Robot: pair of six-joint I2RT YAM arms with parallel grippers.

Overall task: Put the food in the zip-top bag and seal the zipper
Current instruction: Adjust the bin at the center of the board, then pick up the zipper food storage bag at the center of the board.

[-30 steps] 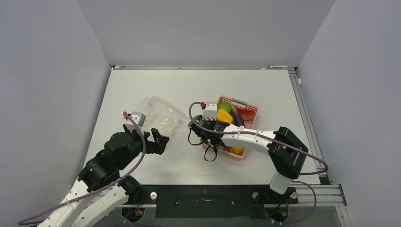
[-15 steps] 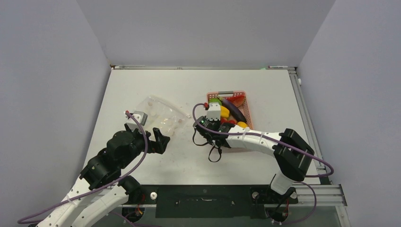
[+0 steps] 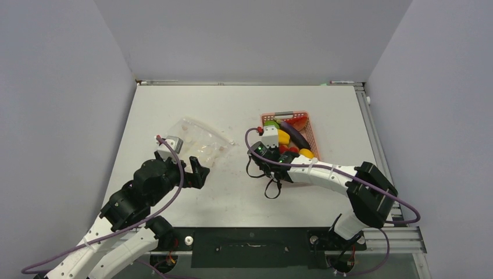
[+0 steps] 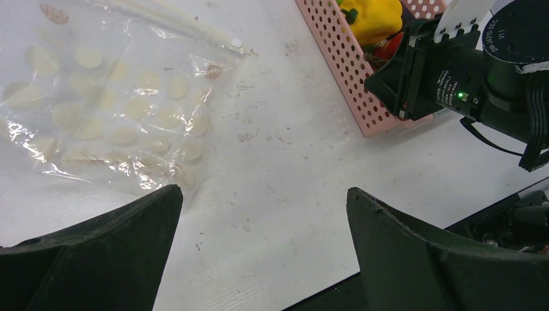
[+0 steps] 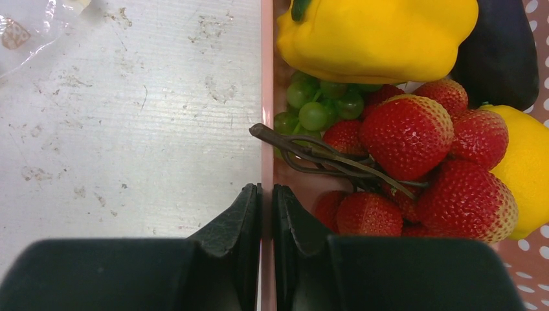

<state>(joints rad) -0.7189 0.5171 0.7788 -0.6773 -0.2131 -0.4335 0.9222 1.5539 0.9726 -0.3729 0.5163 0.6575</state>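
Writing: white print on the right arm's wrist motor [image 4: 504,32] ends "V1.1"; the rest is unclear.
Left gripper [image 4: 263,194]: spread wide, empty, over the bench [image 4: 291,162] beside the bag.
Right gripper [image 5: 266,194]: pinched narrow on the left wall of the pink basket [image 5: 266,97].
Zip-top bag [image 3: 197,139]: flat, left of bench centre; zipper [image 3: 210,129] on its edge toward the far right corner.
Food: yellow pepper [image 5: 375,32], eggplant [image 5: 502,52], grapes [image 5: 317,107], strawberries [image 5: 408,136], lemon [image 5: 527,168], all in the basket, right of centre.
Open room: bare bench between bag and basket, and along the far edge.
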